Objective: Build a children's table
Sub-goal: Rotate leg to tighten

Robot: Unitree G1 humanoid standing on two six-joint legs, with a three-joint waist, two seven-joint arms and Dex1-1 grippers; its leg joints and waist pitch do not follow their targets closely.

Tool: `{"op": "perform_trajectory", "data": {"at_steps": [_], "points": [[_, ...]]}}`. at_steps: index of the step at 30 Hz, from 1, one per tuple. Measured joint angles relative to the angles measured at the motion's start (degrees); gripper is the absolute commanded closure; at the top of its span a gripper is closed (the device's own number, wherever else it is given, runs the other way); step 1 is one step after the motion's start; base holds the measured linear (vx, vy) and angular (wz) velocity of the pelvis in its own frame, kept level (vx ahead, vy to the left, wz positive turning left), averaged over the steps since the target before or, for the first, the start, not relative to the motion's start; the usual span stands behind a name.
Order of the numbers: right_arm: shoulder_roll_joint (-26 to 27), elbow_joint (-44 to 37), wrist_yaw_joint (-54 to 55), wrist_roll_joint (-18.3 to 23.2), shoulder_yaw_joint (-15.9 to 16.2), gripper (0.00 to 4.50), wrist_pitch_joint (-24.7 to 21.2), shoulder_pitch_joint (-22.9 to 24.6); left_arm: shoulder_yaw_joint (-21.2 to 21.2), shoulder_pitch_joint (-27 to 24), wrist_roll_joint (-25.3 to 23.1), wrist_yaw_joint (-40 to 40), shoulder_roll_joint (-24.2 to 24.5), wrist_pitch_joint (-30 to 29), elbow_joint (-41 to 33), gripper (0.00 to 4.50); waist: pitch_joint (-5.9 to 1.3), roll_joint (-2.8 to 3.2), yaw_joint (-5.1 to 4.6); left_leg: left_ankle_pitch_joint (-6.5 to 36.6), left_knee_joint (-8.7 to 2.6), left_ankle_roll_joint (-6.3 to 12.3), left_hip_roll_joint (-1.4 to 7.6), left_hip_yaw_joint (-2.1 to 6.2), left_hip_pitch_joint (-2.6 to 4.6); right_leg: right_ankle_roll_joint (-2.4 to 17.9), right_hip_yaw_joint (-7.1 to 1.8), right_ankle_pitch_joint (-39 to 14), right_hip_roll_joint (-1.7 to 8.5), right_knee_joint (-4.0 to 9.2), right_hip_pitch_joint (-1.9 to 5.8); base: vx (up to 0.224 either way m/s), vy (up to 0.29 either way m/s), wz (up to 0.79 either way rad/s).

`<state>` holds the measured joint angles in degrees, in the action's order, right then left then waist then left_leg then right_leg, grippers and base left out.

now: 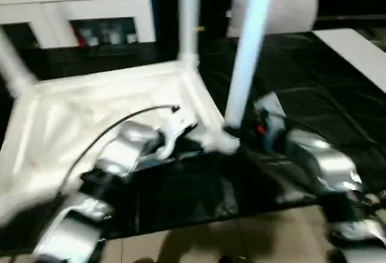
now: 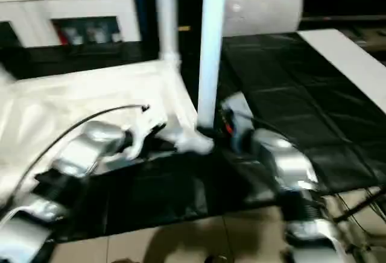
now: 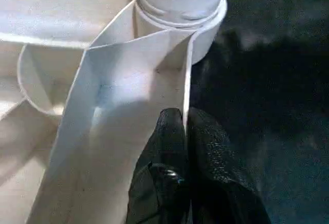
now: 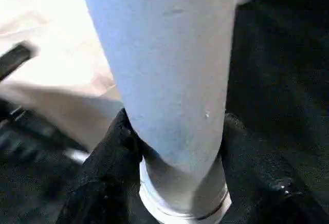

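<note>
- Two silver forearms are seen in the head views reaching forward to the upside-down table top on the black mat; its near-corner leg stands upright.
- The left gripper is clenched on the top's rim.
- The right gripper is clasped around that leg's base.

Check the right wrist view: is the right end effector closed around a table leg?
Yes, the right end effector has a black finger on each side of the white leg, just above the leg's ringed base.
</note>
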<state>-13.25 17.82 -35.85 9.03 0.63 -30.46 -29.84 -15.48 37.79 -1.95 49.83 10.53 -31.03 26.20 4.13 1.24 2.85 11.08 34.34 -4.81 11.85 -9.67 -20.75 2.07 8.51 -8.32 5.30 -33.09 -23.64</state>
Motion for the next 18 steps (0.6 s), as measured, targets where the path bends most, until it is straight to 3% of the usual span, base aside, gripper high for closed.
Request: {"op": "perform_trajectory", "data": {"at_steps": [1,4,8,15,18], "points": [[0.50,0.49,1.26,-0.09,-0.24,2.56,0.54,-0.19,0.09,0.00,0.02,-1.14,-0.72,-0.20,0.03,4.50,0.00,0.00,-0.11,0.01,-0.04,0.01,0.00,0.00,-0.04,-0.01,0.02,0.00,0.00,0.00,-0.03,0.000,0.000,0.00],[1.04,1.02,2.13,0.40,-1.71,1.87,1.37,-0.17,0.50,-0.01,0.04,-2.61,-2.03,0.00,0.07,4.50,0.00,0.01,0.23,-0.09,-0.16,0.16,0.01,0.04,-0.27,0.03,0.07,0.14,-0.02,-0.03,-0.23,0.000,0.000,0.00],[1.12,-0.29,1.47,1.69,-2.32,1.69,0.84,0.61,0.37,-0.02,0.06,-1.67,-1.67,0.50,-0.09,4.50,-0.02,0.07,0.52,-0.17,-0.31,0.36,0.02,0.06,-0.33,0.23,0.06,0.22,-0.05,-0.03,-0.35,0.000,0.000,0.00],[-2.96,-1.38,-5.01,2.28,-0.50,0.95,1.44,1.38,-1.23,-0.19,0.28,2.69,1.51,2.96,-0.52,4.50,0.00,0.10,0.86,-0.13,-0.30,0.41,0.01,0.04,-0.29,0.25,0.06,0.23,-0.03,-0.01,-0.35,0.000,0.000,0.00],[-5.66,-1.36,-9.00,2.59,0.01,0.79,3.04,1.52,-2.10,-0.78,0.63,5.55,3.12,4.74,-0.96,4.50,0.01,0.12,1.45,-0.10,-0.28,0.36,0.00,0.04,-0.26,0.16,0.05,0.18,-0.02,-0.01,-0.34,0.000,0.000,0.00]]}}
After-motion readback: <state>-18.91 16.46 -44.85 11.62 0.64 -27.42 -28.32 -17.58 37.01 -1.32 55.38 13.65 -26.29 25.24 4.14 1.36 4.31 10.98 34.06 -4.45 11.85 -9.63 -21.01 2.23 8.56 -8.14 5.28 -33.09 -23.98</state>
